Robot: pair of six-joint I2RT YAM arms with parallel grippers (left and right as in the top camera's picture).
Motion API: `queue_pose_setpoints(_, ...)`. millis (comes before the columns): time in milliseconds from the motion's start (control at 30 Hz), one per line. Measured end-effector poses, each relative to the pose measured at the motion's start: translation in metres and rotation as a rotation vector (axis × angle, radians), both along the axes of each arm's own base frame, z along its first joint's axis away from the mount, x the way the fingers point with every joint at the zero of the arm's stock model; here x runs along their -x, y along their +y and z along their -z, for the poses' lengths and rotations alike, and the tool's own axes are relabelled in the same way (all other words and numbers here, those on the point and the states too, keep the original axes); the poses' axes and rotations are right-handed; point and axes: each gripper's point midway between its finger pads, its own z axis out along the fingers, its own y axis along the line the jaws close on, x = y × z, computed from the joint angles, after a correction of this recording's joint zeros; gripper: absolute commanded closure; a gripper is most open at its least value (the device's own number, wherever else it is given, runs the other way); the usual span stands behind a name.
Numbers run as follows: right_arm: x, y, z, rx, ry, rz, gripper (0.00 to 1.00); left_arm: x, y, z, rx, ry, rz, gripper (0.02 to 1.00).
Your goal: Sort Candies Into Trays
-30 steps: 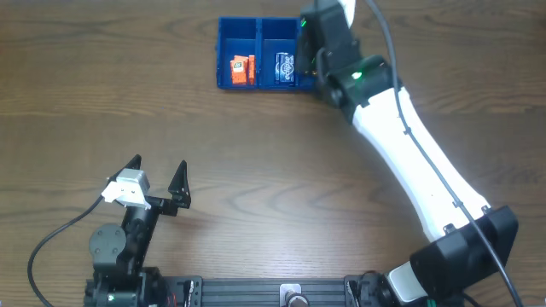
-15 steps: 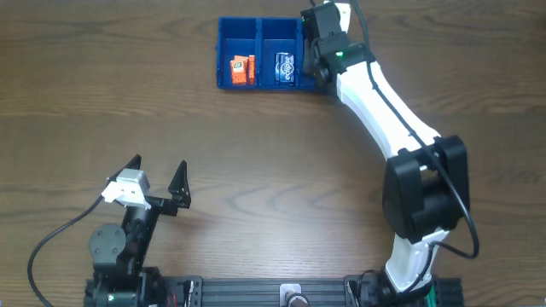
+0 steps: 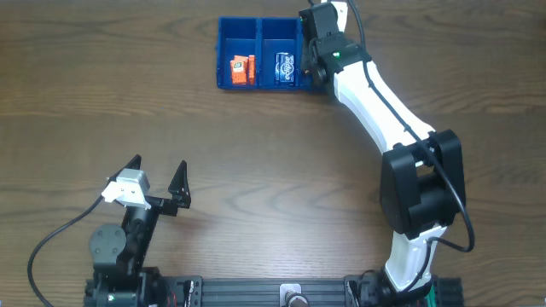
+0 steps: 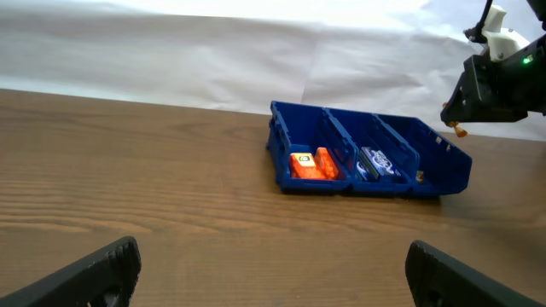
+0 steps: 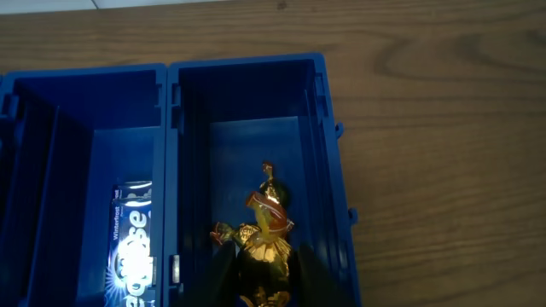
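Candy placement hinges on what lies straight under the right gripper (image 3: 310, 61). From above, that gripper sits over the end of the blue tray (image 3: 220, 51) farthest from the orange candies (image 3: 242, 69), covering the outer compartment. The left gripper (image 3: 159, 165) stands well apart from the tray, jaws spread, holding nothing.

In the left wrist view, the right gripper hangs above that same tray end, with a gold candy (image 4: 459, 130) dangling below its tips, clear of the rim.

In the right wrist view, the fingers are clamped on the gold candy. The end compartment (image 5: 256, 145) lies directly beneath it, and the blue-and-white pack (image 5: 130, 234) is one compartment aside. A straight-down release looks sufficient.
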Motion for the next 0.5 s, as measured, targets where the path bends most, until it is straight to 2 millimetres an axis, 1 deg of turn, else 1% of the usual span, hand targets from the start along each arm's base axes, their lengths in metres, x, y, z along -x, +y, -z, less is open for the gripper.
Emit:
queue_pose_setpoints(67, -0.0001, 0.0001, 0.0003, 0.003, 0.001, -0.004, 0.349, 0.0, 0.0, 0.0, 0.0, 0.0, 0.0, 0.02)
queue_pose_setpoints(100, -0.0002, 0.0001, 0.0004, 0.001, 0.0, -0.001, 0.279, 0.0, 0.0, 0.0, 0.0, 0.0, 0.0, 0.02)
queue_pose_setpoints(133, -0.0002, 0.0001, 0.0012, 0.006, 0.002, -0.006, 0.235, 0.0, 0.0, 0.0, 0.0, 0.0, 0.0, 0.02)
queue_pose_setpoints(167, -0.0001, 0.0, 0.0017, 0.009, 0.004, -0.008, 0.137, 0.0, 0.0, 0.0, 0.0, 0.0, 0.0, 0.02)
queue_pose_setpoints(200, -0.0001, 0.0006, 0.0024, 0.006, 0.006, -0.009, 0.08, 0.0, 0.0, 0.0, 0.0, 0.0, 0.0, 0.02)
queue_pose_setpoints(300, -0.0002, 0.0006, 0.0033, 0.006, 0.007, -0.008, 0.005, 0.0, 0.0, 0.0, 0.0, 0.0, 0.0, 0.023)
queue_pose_setpoints(500, 0.0016, 0.0002, 0.0051, 0.011, 0.017, -0.012, 0.001, 0.0, 0.0, 0.0, 0.0, 0.0, 0.0, 0.02)
